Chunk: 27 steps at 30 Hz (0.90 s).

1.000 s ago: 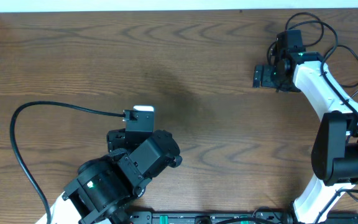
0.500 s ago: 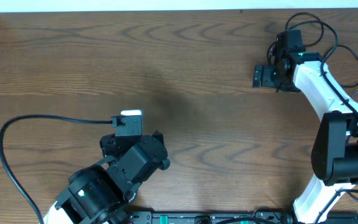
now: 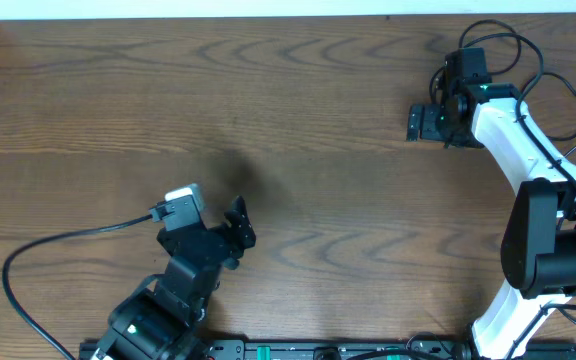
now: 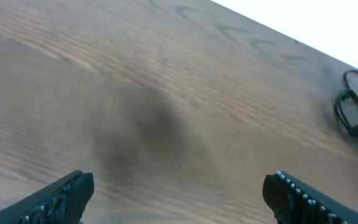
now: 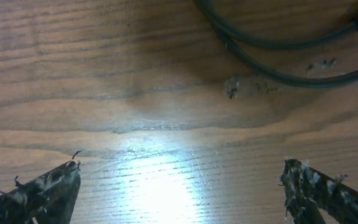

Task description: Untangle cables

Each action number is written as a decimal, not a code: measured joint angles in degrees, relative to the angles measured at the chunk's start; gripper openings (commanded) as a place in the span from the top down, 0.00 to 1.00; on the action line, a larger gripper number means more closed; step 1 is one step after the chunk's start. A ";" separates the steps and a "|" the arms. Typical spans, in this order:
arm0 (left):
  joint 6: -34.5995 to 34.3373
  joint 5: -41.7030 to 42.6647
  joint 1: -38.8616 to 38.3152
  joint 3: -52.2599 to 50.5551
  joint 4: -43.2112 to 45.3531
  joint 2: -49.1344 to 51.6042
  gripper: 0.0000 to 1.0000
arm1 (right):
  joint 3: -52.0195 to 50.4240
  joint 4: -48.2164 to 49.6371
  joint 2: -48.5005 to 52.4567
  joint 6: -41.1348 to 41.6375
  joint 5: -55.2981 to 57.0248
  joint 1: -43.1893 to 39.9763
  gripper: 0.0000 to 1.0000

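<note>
Currently both pincers are standing wide open, gripping nothing. Two strands of the cables (image 5: 272, 45) are lying loose just beyond the right pincer (image 5: 180, 173) tips, untouched — well ahead and right of the left pincer (image 4: 179, 191). No knot is showing — probably nearing done, can't confirm.

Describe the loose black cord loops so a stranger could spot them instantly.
On the wooden table, look to the far right corner, where the white right arm reaches in. The thin black cord loops sit just beyond its wrist, near the table's far edge. Unlike the thicker cable trailing from the left arm, they curl in several overlapping rings.
</note>
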 measured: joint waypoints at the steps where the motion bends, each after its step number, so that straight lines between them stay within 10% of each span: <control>1: 0.00 0.74 1.03 -1.44 1.66 -0.90 0.09 | 0.00 0.00 0.00 0.00 -0.02 0.00 0.01; 27: 18.05 25.24 23.50 -30.88 31.98 -24.17 0.09 | 0.00 -0.02 0.00 0.00 -0.02 0.00 0.01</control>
